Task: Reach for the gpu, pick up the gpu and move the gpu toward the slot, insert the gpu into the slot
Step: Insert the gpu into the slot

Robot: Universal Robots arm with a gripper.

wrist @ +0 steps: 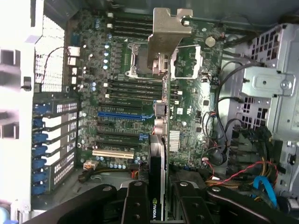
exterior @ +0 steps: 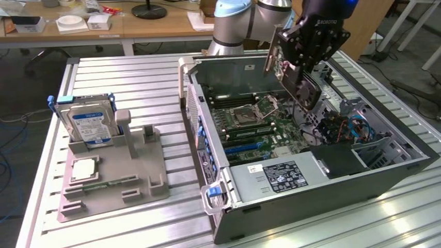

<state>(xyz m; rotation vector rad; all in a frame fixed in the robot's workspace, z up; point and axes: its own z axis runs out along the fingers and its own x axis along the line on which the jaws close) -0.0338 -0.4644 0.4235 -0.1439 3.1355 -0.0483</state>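
My gripper (exterior: 301, 61) is shut on the gpu (exterior: 306, 89), a dark card with a fan face that hangs tilted above the open computer case (exterior: 206, 155). In the wrist view the gpu (wrist: 157, 156) shows edge-on between the two black fingers (wrist: 136, 198), and its metal bracket (wrist: 168, 39) sticks out at the far end over the motherboard (wrist: 121, 88). The blue slot (wrist: 124, 115) lies on the board beside the card's edge, with air between card and board. In the exterior view the blue slot (exterior: 242, 146) sits below the card, toward the exterior view's left.
A grey holder (exterior: 113, 178) at the exterior view's left carries a blue-labelled hard drive (exterior: 86, 121) and a small square chip (exterior: 82, 169). Inside the case are coloured cables (exterior: 352, 129), a drive cage (wrist: 273, 88) and a labelled power supply (exterior: 279, 176). The slatted metal table (exterior: 138, 77) surrounds the case.
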